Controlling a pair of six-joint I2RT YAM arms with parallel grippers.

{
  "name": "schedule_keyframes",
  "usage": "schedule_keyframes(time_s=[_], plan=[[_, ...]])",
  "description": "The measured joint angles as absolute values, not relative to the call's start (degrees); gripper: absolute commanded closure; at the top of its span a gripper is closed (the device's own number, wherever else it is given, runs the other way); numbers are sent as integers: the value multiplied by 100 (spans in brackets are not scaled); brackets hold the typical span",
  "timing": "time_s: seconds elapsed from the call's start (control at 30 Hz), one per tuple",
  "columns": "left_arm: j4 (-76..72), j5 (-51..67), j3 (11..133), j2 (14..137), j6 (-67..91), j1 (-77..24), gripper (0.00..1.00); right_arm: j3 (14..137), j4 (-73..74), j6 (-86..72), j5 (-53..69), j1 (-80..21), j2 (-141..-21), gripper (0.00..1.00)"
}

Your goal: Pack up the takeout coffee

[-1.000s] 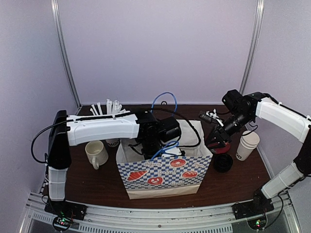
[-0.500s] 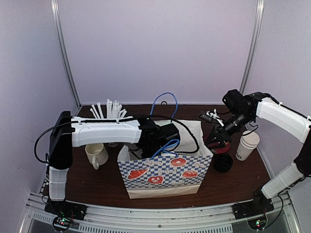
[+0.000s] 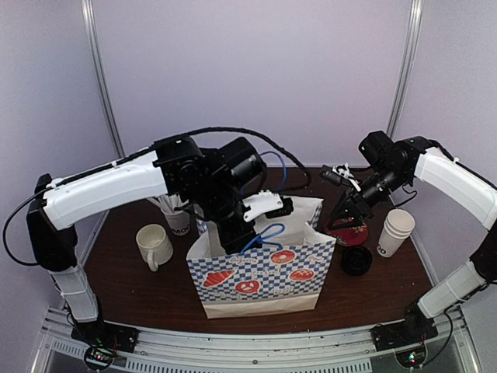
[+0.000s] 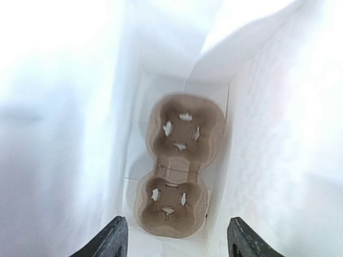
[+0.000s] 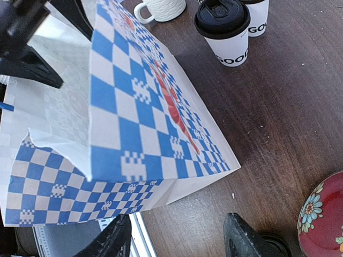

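L grip: L gripper (image 4: 177, 231) spread wide, nothing betw. its fingers; it hangs over the mouth of the paper bag (image 3: 256, 280), pointing down inside.
Under L fingers: brown card cup carrier (image 4: 174, 166) lies flat on the bag floor, straight below and centred betw. the 2 tips, well apart from them; 2 wells showing.
R grip: R gripper (image 5: 177, 225) fingers apart, nothing gripped; it is held high by the bag's R end, well above the table (image 5: 278, 134).
Coffee: 2 takeout cups (image 5: 228, 35), only one lidded, stand upright on the table, well beyond the R fingertips, past the bag's far end; close together, can't tell if touching. Outside the bag, in neither grip.
Mug: cream mug (image 5: 161, 6) near the cups, also far from the R fingers.
Bowl: red flowered bowl (image 5: 321, 219) below and to the side of the R gripper's outer finger.
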State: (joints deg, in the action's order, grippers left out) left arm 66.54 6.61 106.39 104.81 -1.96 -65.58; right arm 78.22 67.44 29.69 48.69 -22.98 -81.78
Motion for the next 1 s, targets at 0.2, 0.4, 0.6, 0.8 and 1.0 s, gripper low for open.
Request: schedule_keyframes(time_s=[0.2,0.4,0.6,0.8,1.0], plan=[[6670,657,11170,10012,-303,-6558,32,7935,6847,2985,4886,-2298,-8197,38],[6639,220,11496,9773,-508,-6547,22,7961,6875,2989,4906,-2298,-8202,37],[6381,-217,11500,9489,-548,-6206,21,7918,6862,3013,4906,-2298,-8112,37],[6180,91,11500,9627,-292,-5450,35,7913,6866,3024,4899,-2298,-7933,37],[5981,867,11483,9861,-174,-5282,48,7852,6814,3011,4829,-2298,-7699,37]])
